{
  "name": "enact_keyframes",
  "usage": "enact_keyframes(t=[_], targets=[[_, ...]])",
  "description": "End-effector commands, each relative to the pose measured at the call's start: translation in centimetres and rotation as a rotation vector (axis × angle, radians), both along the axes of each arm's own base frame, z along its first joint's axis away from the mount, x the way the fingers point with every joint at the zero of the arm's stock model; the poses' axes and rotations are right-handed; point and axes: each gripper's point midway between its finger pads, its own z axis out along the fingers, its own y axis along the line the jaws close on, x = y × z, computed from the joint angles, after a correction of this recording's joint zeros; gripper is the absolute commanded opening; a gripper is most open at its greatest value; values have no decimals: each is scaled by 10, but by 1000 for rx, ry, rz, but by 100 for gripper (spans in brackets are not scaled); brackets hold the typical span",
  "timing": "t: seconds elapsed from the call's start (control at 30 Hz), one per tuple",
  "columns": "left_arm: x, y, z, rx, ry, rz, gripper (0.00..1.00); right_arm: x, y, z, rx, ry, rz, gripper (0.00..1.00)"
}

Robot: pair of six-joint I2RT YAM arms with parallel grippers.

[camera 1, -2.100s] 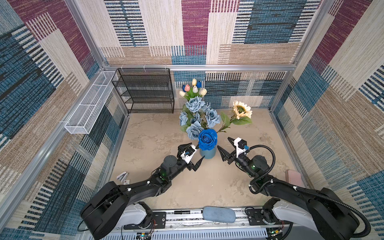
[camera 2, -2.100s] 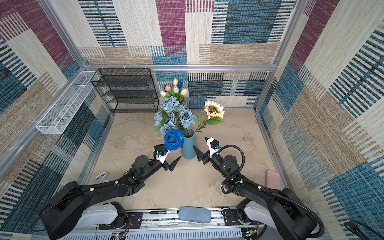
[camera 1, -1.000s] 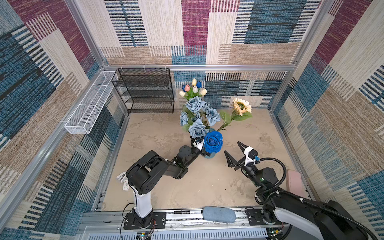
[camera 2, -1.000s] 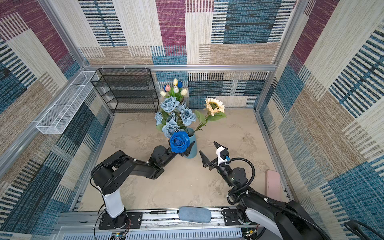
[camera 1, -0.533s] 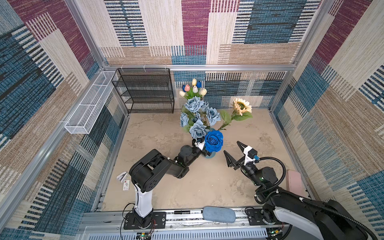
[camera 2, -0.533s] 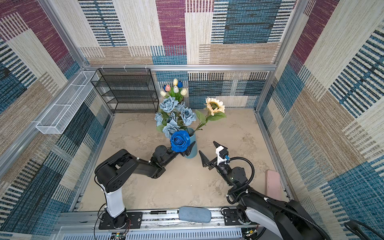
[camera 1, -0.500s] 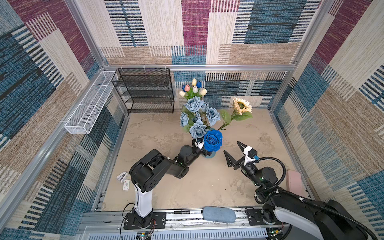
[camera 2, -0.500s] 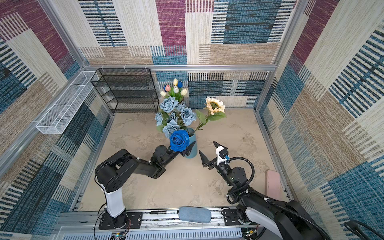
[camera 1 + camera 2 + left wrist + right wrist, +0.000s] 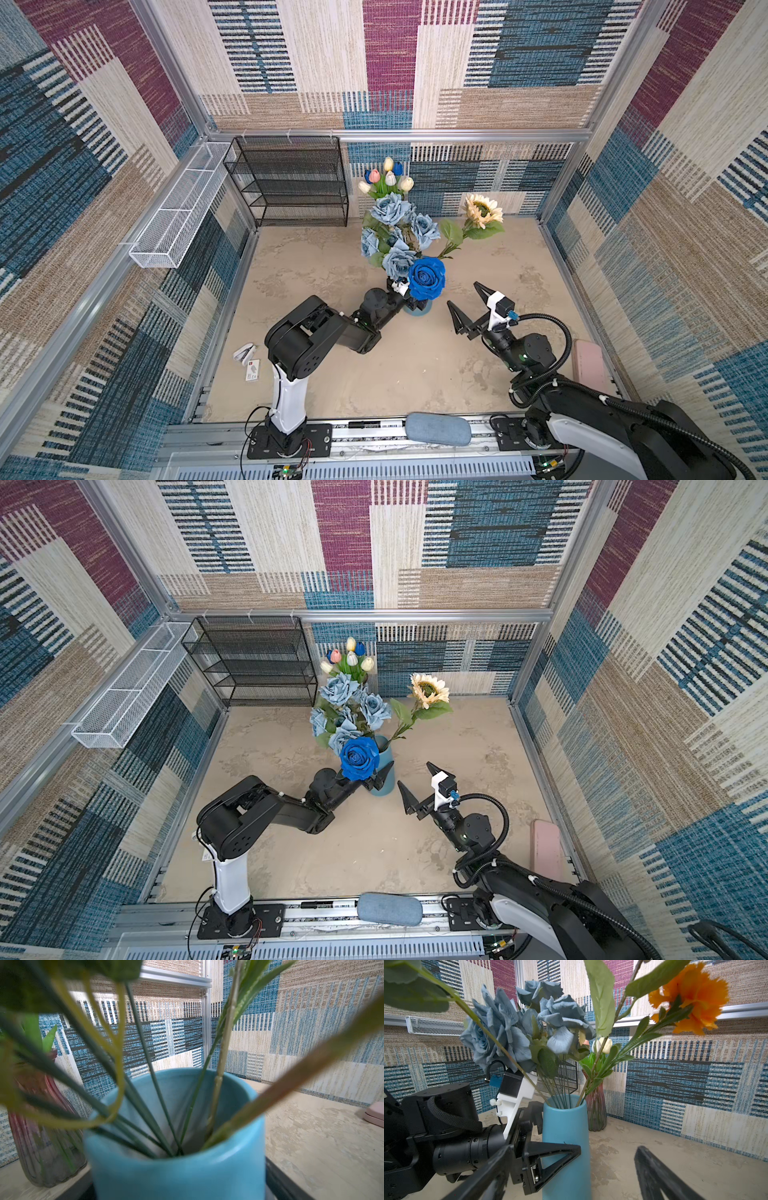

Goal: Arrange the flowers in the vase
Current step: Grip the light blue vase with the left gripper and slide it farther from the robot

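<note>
We count two vases: left end effector (image 9: 377, 776) starts closing around the blue vase (image 9: 566, 1122), right end effector (image 9: 462, 293) apart nearby, pink vase (image 9: 595, 1109) beyond.

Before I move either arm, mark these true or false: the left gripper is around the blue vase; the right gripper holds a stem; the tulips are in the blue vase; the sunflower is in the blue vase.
1. The left gripper has a jaw on each side of the blue vase: true.
2. The right gripper holds a stem: false. It is open and empty, apart from the vase.
3. The tulips stand in the blue vase: false. They stand in the ribbed pink glass vase behind it.
4. The stem of the sunflower runs into the blue vase: true.
</note>
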Motion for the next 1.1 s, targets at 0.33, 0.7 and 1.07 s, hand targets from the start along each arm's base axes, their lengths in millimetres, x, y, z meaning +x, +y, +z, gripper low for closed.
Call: enact_keyframes(t=[0.33, 0.7, 1.07], targets=[[3, -8, 7, 1, -40, -31, 71, -2, -1, 8, 13, -25, -3, 94], [15, -18, 20, -21, -73, -65, 44, -5, -6, 10, 25, -36, -13, 94], [69, -41, 53, -36, -136, -91, 41, -7, -10, 12, 35, -44, -24, 94]])
